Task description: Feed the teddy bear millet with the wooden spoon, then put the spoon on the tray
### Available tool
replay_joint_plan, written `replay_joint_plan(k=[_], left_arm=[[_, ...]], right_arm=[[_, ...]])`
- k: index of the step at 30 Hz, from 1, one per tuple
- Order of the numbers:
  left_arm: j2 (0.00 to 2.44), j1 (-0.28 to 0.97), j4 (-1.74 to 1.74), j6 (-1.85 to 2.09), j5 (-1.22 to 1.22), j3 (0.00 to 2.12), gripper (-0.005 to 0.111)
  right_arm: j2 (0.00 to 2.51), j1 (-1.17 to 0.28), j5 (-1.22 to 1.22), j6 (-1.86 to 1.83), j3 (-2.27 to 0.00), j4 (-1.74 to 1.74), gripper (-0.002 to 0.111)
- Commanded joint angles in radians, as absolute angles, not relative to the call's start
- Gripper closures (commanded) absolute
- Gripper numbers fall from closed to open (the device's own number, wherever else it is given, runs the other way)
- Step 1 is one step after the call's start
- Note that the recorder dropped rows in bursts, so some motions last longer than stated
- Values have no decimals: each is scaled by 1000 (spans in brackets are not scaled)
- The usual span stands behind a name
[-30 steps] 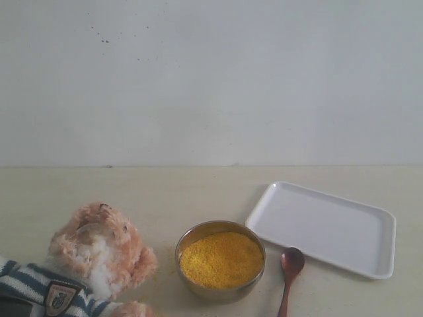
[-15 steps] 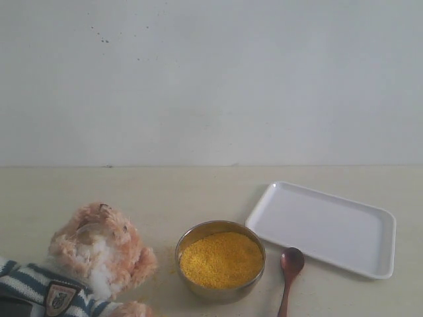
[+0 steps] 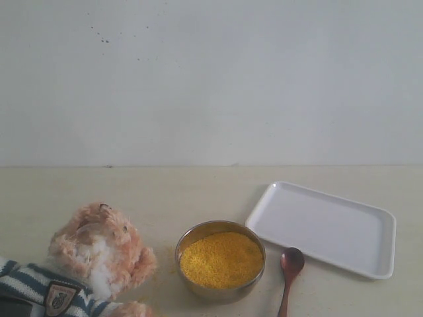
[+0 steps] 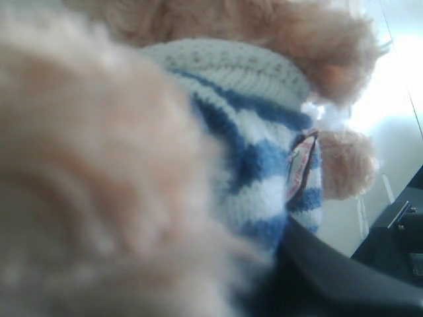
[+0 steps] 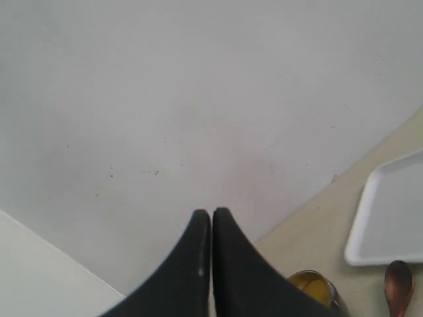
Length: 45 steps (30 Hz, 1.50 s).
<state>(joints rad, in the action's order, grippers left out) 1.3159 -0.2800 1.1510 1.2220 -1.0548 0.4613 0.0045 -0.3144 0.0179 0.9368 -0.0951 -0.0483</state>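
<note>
Beside millet [image 3: 221,259], wooden spoon [image 3: 289,267] (scoop toward tray [image 3: 324,228])

Right hand [image 5: 211,214]: two smooth matte-black fingers [image 5: 185,264], curved, tapering to thin tips, lower centre. Left hand finger [image 4: 324,277]: blurred grey-black, lower right.

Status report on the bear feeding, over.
Left gripper on teddy bear. Right gripper shut, empty. Spoon untouched on table, beside bowl, off tray. Nothing blocking it.
</note>
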Motion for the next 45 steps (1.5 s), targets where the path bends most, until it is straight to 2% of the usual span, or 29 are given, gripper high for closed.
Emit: replay_joint_plan(k=[1,5,10,18,25,30,32,36,38,45], left_arm=[[1305,-283,1162,1228,-1074,460,103],[1305,-283,1162,1228,-1074,460,103],[1305,-283,1162,1228,-1074,460,103],[1305,-283,1162,1228,-1074,460,103],[1305,-283,1162,1228,-1074,460,103],[1305,-283,1162,1228,-1074,460,103],[1305,-283,1162,1228,-1074,460,103],[1305,-283,1162,1228,-1074,460,103],[1305,-283,1162,1228,-1074,460,103],[1305,-283,1162,1228,-1073,460,103]], right_arm=[[49,-420,243,702,-260,-104,108],[237,-526,492,356,-420,-58,108],[558,-591,664,224,-573,-62,108],[994,-591,676,235,-686,-176,108],[1251,-591,570,418,-699,-217,108],[1269,-591,544,599,-696,-369,108],[1269,-600,538,789,-654,-463,108],[1269,-752,624,1300,-573,-871,108],[1269,-839,663,1363,-573,-976,108],[1436,-935,728,1475,-649,-885,108]])
